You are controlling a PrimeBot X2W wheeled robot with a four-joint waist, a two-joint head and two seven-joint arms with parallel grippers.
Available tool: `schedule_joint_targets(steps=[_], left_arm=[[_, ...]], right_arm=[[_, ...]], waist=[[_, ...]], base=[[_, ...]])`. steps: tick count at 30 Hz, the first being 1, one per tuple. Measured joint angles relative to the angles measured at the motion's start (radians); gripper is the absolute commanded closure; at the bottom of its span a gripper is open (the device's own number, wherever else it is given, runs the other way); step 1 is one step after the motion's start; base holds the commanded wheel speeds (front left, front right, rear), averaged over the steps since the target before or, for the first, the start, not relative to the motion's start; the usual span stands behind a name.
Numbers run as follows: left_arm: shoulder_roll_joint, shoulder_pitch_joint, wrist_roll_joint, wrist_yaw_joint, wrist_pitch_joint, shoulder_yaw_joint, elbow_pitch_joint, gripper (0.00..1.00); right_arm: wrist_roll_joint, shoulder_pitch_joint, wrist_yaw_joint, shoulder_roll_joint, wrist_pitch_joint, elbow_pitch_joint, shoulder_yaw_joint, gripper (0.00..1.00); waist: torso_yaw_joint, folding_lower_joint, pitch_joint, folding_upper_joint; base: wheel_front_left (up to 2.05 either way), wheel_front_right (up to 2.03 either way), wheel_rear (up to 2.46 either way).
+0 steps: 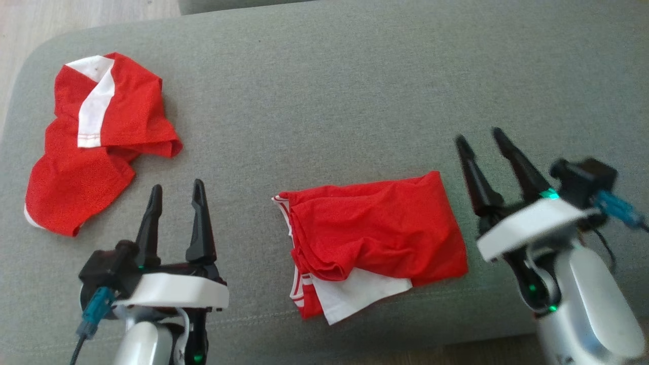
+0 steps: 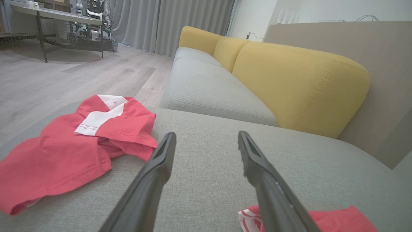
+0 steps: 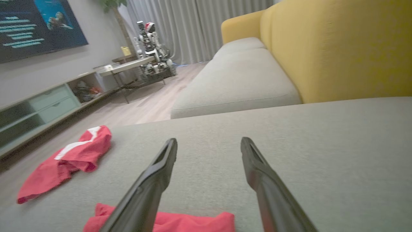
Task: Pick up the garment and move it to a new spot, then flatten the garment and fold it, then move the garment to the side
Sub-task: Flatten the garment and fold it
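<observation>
So the folded red garment [image 1: 375,228] is lying on the grey seat cushion [image 1: 324,91], close to the near edge. There's white fabric peeking out at its 6 o'clock and a striped hem at its 9. Nothing's touching it. Our right gripper [image 1: 479,135] sits just off its 2 o'clock corner, spread wide and holding nothing, tips clear of the cloth. Our left gripper [image 1: 177,185] is out around 9 o'clock from it, well apart, also wide open and empty. Further out at 10 o'clock we've got a second red-and-white garment [image 1: 101,137], crumpled, near the cushion's left end. The yellow backrest [image 2: 299,83] shows beyond the cushion in the left wrist view.
</observation>
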Motion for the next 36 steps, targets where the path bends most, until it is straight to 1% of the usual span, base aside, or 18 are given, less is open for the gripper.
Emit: schedule_joint_targets(steps=[2,4,8,10,12,14,17,19,27,31,32,33,36], left_arm=[[0.0,0.0,0.0,0.0,0.0,0.008,-0.004,0.0],[0.0,0.0,0.0,-0.001,0.0,0.014,-0.005,0.0],[0.0,0.0,0.0,-0.01,0.0,0.016,-0.004,0.0],[0.0,0.0,0.0,-0.019,0.0,0.016,0.001,0.0],[0.0,0.0,0.0,-0.025,0.0,0.019,0.004,0.0],[0.0,0.001,0.005,-0.027,0.0,0.02,0.006,0.0],[0.0,0.014,0.019,-0.028,0.0,0.02,0.016,0.0],[0.0,0.021,0.019,-0.035,0.0,0.019,0.022,0.0],[0.0,0.018,0.019,-0.037,0.0,0.019,0.024,0.0],[0.0,0.017,0.019,-0.037,0.0,0.018,0.024,0.0],[0.0,0.017,0.019,-0.04,0.0,0.017,0.024,0.0],[0.0,0.016,0.019,-0.041,0.0,0.016,0.024,0.0],[0.0,0.015,0.018,-0.041,0.0,0.015,0.024,0.0]], right_arm=[[-0.064,0.037,0.0,-0.009,-0.03,-0.022,-0.025,0.0],[-0.083,0.065,0.0,-0.01,-0.067,-0.035,-0.047,0.0],[-0.201,0.1,0.0,-0.043,-0.165,-0.05,-0.039,0.0],[-0.259,0.112,0.0,-0.05,-0.193,-0.048,-0.04,0.0],[-0.313,0.125,0.0,-0.046,-0.209,-0.048,-0.053,0.0],[-0.342,0.135,0.0,-0.028,-0.217,-0.054,-0.081,0.0],[-0.358,0.147,0.0,0.01,-0.217,-0.097,-0.125,0.0],[-0.359,0.151,0.0,0.016,-0.217,-0.104,-0.13,0.0],[-0.367,0.162,0.0,0.032,-0.217,-0.107,-0.127,0.0],[-0.341,0.162,0.0,0.032,-0.217,-0.097,-0.112,0.0],[-0.337,0.162,0.0,0.031,-0.217,-0.09,-0.099,0.6],[-0.337,0.161,0.0,0.029,-0.217,-0.081,-0.079,1.0],[-0.328,0.16,0.0,0.005,-0.217,-0.045,0.009,1.0]], waist=[[-0.004,0.0,0.001,0.0],[-0.007,0.0,0.004,0.0],[-0.012,0.0,0.008,0.0],[-0.014,0.0,0.011,0.0],[-0.013,0.0,0.012,0.0],[-0.012,0.0,0.014,0.0],[-0.007,0.0,0.021,0.0],[-0.004,0.0,0.024,0.0],[0.007,0.0,0.029,0.0],[0.017,0.0,0.033,0.0],[0.02,0.0,0.035,0.0],[0.024,0.0,0.037,0.0],[0.038,0.0,0.043,0.0]], base=[[0.0,0.0,0.0],[0.0,0.0,0.0],[0.0,0.0,0.0],[0.0,0.0,0.0],[0.0,0.0,0.0],[0.0,0.0,0.0],[0.0,0.0,0.0],[0.0,0.0,0.0],[0.0,0.0,0.0],[0.0,0.0,0.0],[0.0,0.0,0.0],[0.0,0.0,0.0],[0.0,0.0,0.0]])
